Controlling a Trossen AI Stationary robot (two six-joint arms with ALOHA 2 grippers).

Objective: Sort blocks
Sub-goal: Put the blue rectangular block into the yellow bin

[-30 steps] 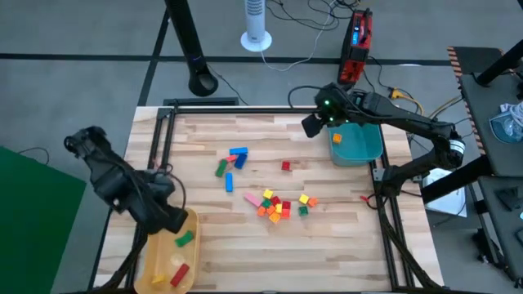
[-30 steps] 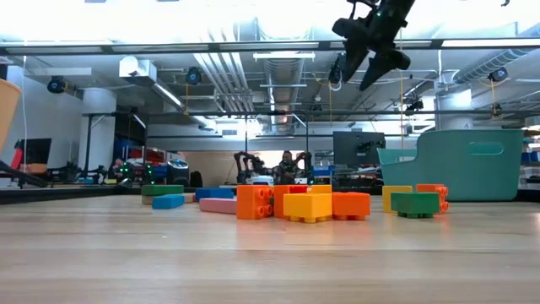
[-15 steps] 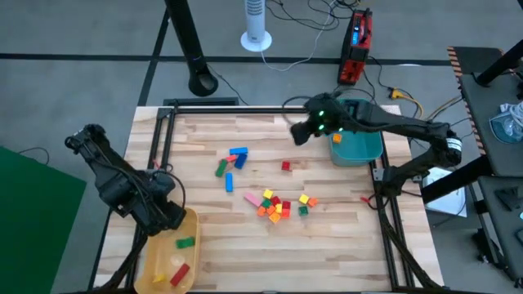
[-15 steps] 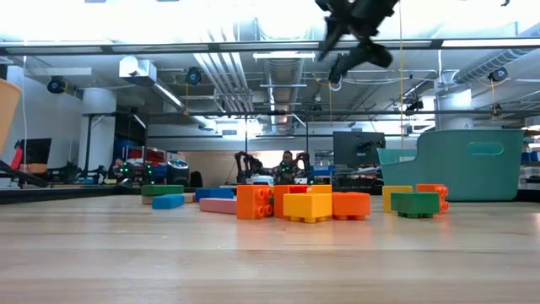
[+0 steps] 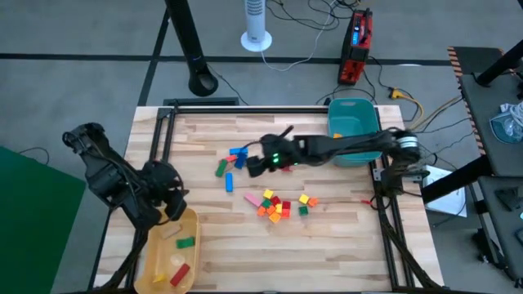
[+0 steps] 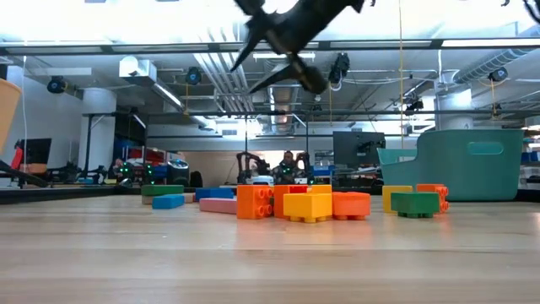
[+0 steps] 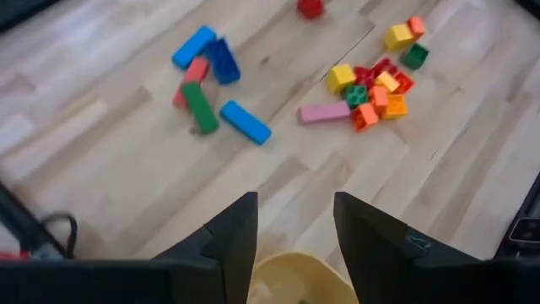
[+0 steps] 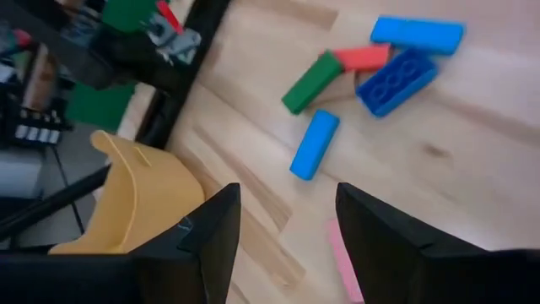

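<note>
The blocks lie in two groups on the wooden table: a mixed red, yellow and orange heap (image 5: 278, 204) (image 6: 308, 204) near the middle, and blue, green and red bars (image 5: 233, 159) (image 8: 371, 72) farther left. My right gripper (image 5: 253, 165) (image 8: 287, 245) hangs open and empty above the table beside the blue bars. My left gripper (image 5: 167, 202) (image 7: 295, 241) hovers open and empty over the far end of the yellow tray (image 5: 155, 265), which holds a green block (image 5: 184, 242), a red one and a yellow one.
A teal bin (image 5: 353, 122) (image 6: 464, 165) stands at the table's far right corner. A pink bar (image 5: 253, 198) lies just left of the heap. Black rails frame the table's left, far and right edges. Bare wood spreads along the near edge.
My right gripper has swung from just left of the teal bin toward the table's left and come lower, rolling as it went; it now hangs near the blue bars. My left gripper has turned at the wrist over the tray's far end. The blocks on the table have not moved.
</note>
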